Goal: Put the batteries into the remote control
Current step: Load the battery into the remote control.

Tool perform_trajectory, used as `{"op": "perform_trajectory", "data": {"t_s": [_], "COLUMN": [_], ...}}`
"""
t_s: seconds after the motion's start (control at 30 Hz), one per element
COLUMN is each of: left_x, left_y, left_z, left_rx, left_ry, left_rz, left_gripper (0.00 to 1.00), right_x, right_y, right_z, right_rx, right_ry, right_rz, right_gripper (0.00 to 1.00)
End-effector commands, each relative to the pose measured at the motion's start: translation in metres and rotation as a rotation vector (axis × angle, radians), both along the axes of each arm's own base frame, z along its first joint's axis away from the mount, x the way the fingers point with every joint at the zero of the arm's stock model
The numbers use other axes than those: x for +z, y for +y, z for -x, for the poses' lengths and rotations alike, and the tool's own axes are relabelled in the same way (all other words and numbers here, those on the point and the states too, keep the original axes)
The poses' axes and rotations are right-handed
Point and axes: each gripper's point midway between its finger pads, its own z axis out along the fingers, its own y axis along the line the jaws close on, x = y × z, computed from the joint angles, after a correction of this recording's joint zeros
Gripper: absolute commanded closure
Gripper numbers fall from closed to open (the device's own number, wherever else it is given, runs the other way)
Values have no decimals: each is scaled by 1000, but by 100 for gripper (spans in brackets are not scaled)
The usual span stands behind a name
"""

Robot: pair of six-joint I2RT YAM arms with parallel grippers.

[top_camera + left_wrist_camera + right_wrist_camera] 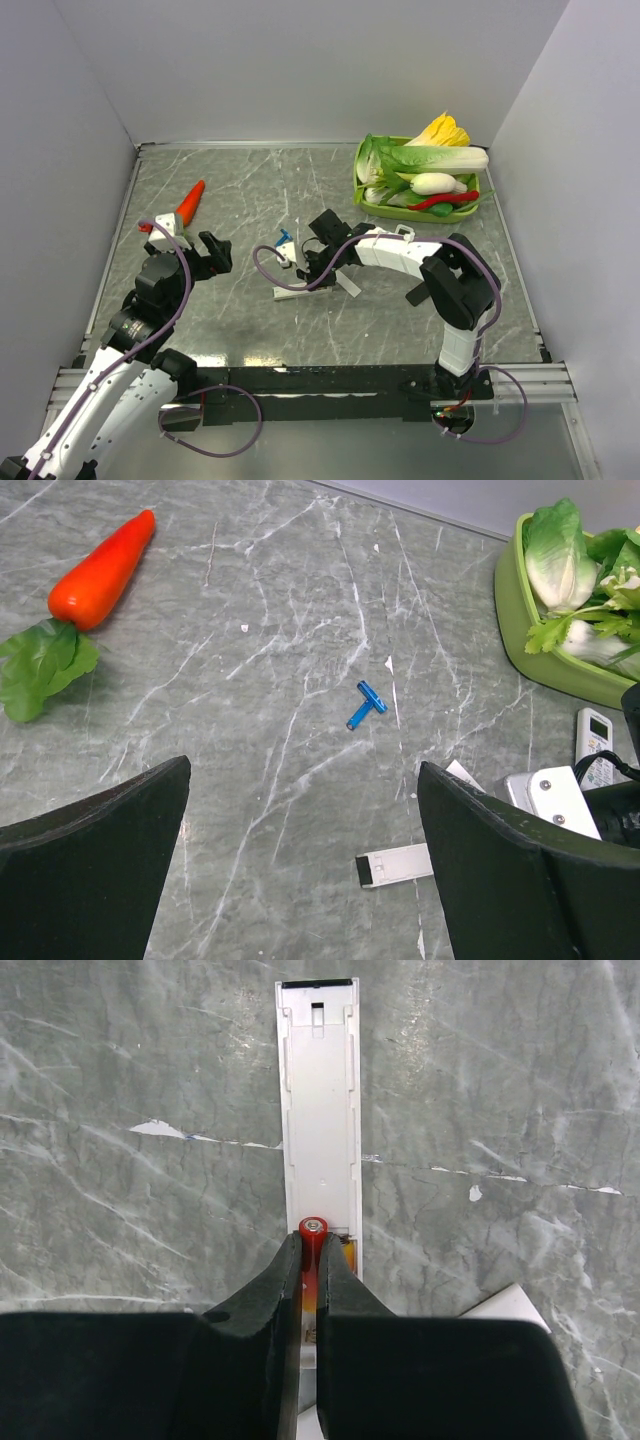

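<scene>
The remote control (pixel 318 1110) lies back-up on the table with its long battery bay uncovered; in the top view the remote control (pixel 298 292) sits mid-table. My right gripper (pixel 313 1245) is shut on a red-orange battery (pixel 313 1228), whose tip pokes out over the near end of the bay. A strip of orange (pixel 346 1256) shows in the bay beside my right finger; I cannot tell what it is. My left gripper (pixel 300 880) hangs open and holds nothing, left of the remote's black-tipped end (pixel 395 865).
A small blue T-shaped piece (pixel 366 704) lies beyond the remote. A toy carrot (pixel 100 570) rests at the far left. The green tray (pixel 362 186) of toy vegetables stands back right. A shorter white remote (pixel 595 745) lies near the tray, and a white flat piece (pixel 350 287) lies beside the right gripper.
</scene>
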Motion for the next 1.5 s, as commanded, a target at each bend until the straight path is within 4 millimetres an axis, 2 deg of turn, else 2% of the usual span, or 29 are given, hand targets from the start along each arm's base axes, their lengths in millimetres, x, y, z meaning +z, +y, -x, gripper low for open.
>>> {"op": "perform_trajectory", "data": {"t_s": [0.0,0.27,0.73,0.97,1.0,1.1,1.13,1.17,1.2,1.27,1.3,1.37,1.4,1.47], "left_x": [8,9,9,8,7,4,2,-2,-5,-18,-25,-42,-47,-67], "left_y": [-3,-4,-5,-7,-9,-14,-16,-19,-22,-27,-31,-43,-47,-60], "left_z": [-2,-2,-2,-2,-2,-2,-2,-3,-3,-5,-6,-7,-7,-7], "left_rx": [-15,-19,-24,-35,-41,-58,-64,-71,-84,-88,-100,-140,-153,-192], "left_ry": [-36,-38,-39,-32,-27,-13,-4,14,28,86,111,188,214,306], "left_rz": [5,9,10,16,21,38,48,49,54,70,74,84,88,102], "left_gripper": [1,1,1,1,1,1,1,1,1,1,0,1,1,1], "right_x": [7,9,20,42,46,67,80,87,101,111,118,117,118,108], "right_y": [1,1,-5,1,2,6,7,5,6,2,-4,-13,-20,-27], "right_z": [7,7,4,5,3,-3,-6,-16,-19,-29,-37,-41,-45,-40], "right_rx": [22,11,-22,-46,-54,-149,-185,-252,-336,-473,-622,-768,-911,-1013], "right_ry": [21,23,-11,-27,-37,-50,-68,-96,-83,-75,-45,-4,43,112], "right_rz": [-27,-28,-28,-93,-105,-161,-193,-200,-243,-267,-277,-259,-259,-227], "right_gripper": [91,79,74,63,59,46,41,32,30,18,16,10,6,1]}}
